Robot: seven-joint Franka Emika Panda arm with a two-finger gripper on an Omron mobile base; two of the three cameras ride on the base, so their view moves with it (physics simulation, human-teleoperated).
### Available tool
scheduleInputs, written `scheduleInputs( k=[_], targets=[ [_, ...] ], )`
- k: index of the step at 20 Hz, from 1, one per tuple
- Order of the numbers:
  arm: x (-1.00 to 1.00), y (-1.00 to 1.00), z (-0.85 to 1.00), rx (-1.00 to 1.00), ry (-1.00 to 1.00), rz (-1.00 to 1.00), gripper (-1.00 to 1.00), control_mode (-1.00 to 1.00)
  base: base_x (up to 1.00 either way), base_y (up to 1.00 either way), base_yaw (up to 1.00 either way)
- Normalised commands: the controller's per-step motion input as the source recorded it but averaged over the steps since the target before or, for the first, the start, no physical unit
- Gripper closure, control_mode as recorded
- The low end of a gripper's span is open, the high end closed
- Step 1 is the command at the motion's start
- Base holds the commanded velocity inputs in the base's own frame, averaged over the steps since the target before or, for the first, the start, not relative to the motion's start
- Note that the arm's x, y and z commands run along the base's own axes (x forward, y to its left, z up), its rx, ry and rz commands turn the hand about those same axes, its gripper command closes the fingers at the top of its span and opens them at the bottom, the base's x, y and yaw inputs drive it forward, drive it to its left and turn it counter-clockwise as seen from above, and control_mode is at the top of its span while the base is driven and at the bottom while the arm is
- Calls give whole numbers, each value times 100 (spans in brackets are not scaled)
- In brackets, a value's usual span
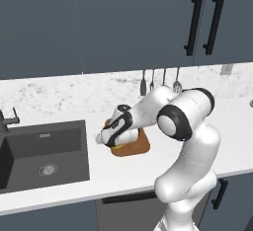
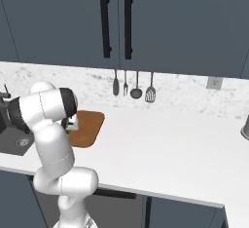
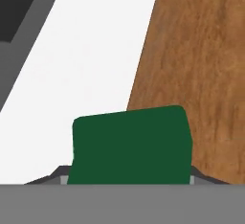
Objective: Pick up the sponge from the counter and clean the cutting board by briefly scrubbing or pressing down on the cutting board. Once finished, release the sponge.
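Down low, claw (image 3: 129, 182) clamped wide on the sponge (image 3: 130, 145), dark green face showing, over the cutting board's (image 3: 201, 74) edge

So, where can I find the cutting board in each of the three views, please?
Left base view: cutting board sits centre, brown, mostly behind the white arm, right of the sink.
Right base view: cutting board lies left of centre, beside the arm.
Hand view: cutting board fills the right side, behind the green sponge.
Shared landmark: the dark sink.
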Motion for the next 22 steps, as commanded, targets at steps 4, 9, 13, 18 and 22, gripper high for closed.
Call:
scheduleInputs(
  k=[4,9,13,18,22],
  targets=[
    [-96,-46,-48,0,-5,3,100,-100,0,0,0],
    [-77,-78,-20,3,0,1,100,-100,0,0,0],
    [-13,-83,38,2,0,-8,100,-100,0,0,0],
    [-6,-65,95,-5,0,-7,100,-100,0,0,0],
    [26,-70,100,-10,8,-16,100,-100,0,0,0]
  ],
)
